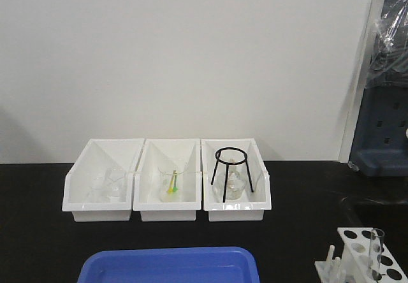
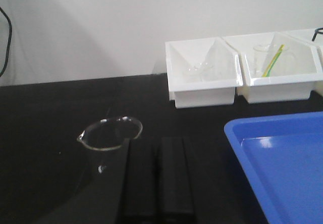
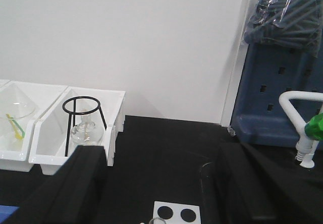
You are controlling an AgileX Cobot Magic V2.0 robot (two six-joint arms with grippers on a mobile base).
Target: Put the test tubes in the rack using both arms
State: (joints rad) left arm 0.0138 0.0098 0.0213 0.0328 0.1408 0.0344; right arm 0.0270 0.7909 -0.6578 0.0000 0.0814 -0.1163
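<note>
The white rack (image 1: 366, 254) stands at the front right corner of the front view, and one clear test tube (image 1: 377, 250) stands upright in it. In the right wrist view my right gripper (image 3: 160, 158) is open wide above the rack (image 3: 176, 213). The test tube (image 3: 204, 188) rises just inside the right finger (image 3: 242, 183), and nothing grips it. A small clear rim shows at the bottom edge by the rack; I cannot tell what it is. My left gripper (image 2: 157, 178) is shut and holds nothing. It sits low over the black table beside a glass beaker (image 2: 108, 133). Neither arm shows in the front view.
Three white bins (image 1: 167, 214) line the back wall, holding glassware, a green-yellow item and a black wire tripod (image 1: 231, 165). A blue tray (image 1: 169, 265) lies at the table's front middle. A dark blue crate (image 3: 275, 98) and a white tap (image 3: 303, 128) stand at the right.
</note>
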